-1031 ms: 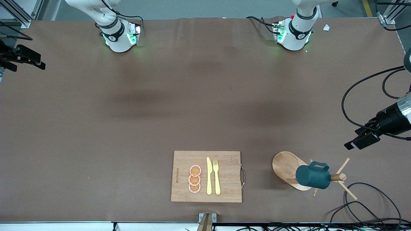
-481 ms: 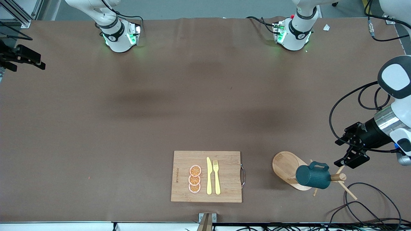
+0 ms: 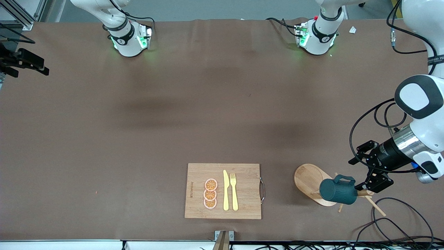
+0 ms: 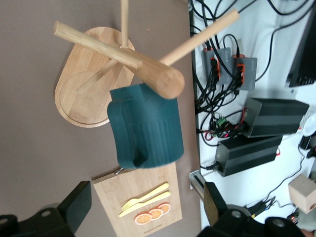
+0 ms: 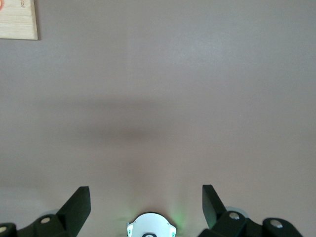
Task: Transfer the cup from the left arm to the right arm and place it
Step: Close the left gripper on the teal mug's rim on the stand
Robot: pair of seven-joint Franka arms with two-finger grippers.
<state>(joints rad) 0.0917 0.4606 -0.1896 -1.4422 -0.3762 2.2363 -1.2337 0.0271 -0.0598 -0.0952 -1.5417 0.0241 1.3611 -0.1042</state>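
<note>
The dark teal ribbed cup (image 3: pixel 338 191) hangs on a peg of a wooden mug tree (image 3: pixel 308 180), near the front camera at the left arm's end of the table. Its inside is hidden. My left gripper (image 3: pixel 364 172) is open and empty, level with the tree's top and just apart from the cup. In the left wrist view the cup (image 4: pixel 145 128) hangs below the tree's round post top (image 4: pixel 160 76), and the left gripper (image 4: pixel 143 202) stands wide open, short of it. My right gripper (image 5: pixel 145 189) is open and empty, high over bare table; it shows at the left edge of the front view.
A wooden cutting board (image 3: pixel 223 191) with a yellow knife and fork and three orange slices lies near the front camera, mid-table. Loose black cables (image 3: pixel 399 222) lie by the tree near the table's edge. The tree's pegs stick out sideways.
My left arm has swung in from the table's end and brought its open gripper close beside the cup on the tree. The cup and the right arm have not moved.
</note>
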